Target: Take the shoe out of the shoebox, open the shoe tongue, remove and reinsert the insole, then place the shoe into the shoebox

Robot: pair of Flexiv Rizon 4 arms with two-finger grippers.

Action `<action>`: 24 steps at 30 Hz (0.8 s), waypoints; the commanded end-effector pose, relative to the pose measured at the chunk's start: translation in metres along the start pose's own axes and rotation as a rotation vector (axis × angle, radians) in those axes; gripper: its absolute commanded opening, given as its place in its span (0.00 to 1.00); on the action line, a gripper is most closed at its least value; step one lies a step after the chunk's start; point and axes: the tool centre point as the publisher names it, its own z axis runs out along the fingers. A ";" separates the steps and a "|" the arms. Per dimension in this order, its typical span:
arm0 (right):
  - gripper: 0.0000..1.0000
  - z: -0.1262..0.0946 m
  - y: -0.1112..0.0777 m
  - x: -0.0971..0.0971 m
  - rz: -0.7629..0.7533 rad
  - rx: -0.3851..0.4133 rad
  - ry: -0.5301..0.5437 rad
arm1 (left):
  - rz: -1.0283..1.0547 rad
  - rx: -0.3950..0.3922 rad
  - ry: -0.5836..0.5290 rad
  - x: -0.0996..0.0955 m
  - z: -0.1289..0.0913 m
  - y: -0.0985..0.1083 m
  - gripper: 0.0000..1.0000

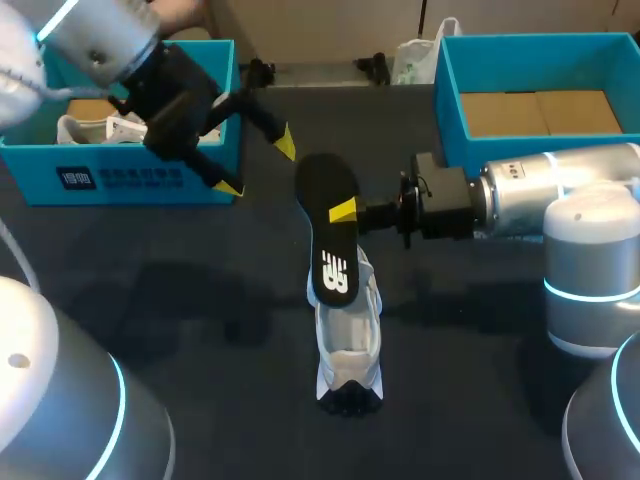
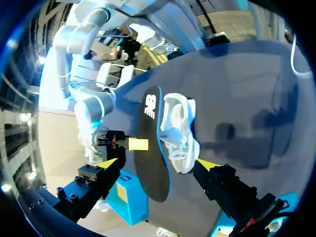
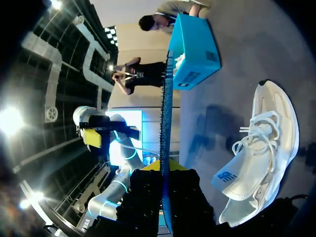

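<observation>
**Insole** (image 1: pixel 330 225) — black, long oval, at the centre of the head view, raised and tilted above the shoe. A white logo (image 1: pixel 338 275) is printed at its lower end; the lettering is not read off here. In the right wrist view it shows edge-on (image 3: pixel 166 123), a thin dark strip with a blue rim.

**Right gripper** (image 1: pixel 343 211) — comes in from the right edge and is clenched on the insole's side, one yellow tip showing against the black. In its own view (image 3: pixel 165 170) both fingers press the insole from two sides.

**Left gripper** (image 1: pixel 257 163) — upper left, fingers spread wide and grasping nothing. In its own view (image 2: pixel 157 164) the insole and shoe lie ahead of the spread tips, touching neither.

**Shoe** (image 1: pixel 350 345) — white mesh trainer with white laces, dark at the end nearest the bottom of the frame. It sits on the dark table (image 1: pixel 200 300) just below centre, outside both boxes. The insole's lower end overlaps its opening. The tongue flap carries a small blue logo (image 3: pixel 224 175).

**Shoebox** (image 1: pixel 30 170) — bright blue, upper left. A white-printed label (image 1: pixel 110 178) is on the front wall, too small to read. A second white shoe (image 1: pixel 95 128) lies inside.

**Second blue box** (image 1: pixel 450 110) — upper right, brown cardboard floor.
</observation>
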 end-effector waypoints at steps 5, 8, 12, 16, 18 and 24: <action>0.00 0.001 0.000 0.000 0.000 -0.002 -0.001 | -0.064 -0.070 -0.300 0.026 0.020 -0.005 1.00; 0.00 0.001 0.000 0.000 0.000 -0.002 -0.001 | -0.127 -0.048 -0.324 0.033 0.023 -0.007 1.00; 0.00 0.001 0.000 0.000 0.000 -0.002 -0.001 | -0.127 -0.048 -0.324 0.033 0.023 -0.007 1.00; 0.00 0.001 0.000 0.000 0.000 -0.002 -0.001 | -0.127 -0.048 -0.324 0.033 0.023 -0.007 1.00; 0.00 0.001 0.000 0.000 0.000 -0.002 -0.001 | -0.124 -0.025 -0.335 0.035 0.030 -0.006 1.00; 0.00 0.001 0.000 0.000 0.000 -0.002 -0.001 | -0.155 -0.124 -0.523 0.039 0.053 0.010 1.00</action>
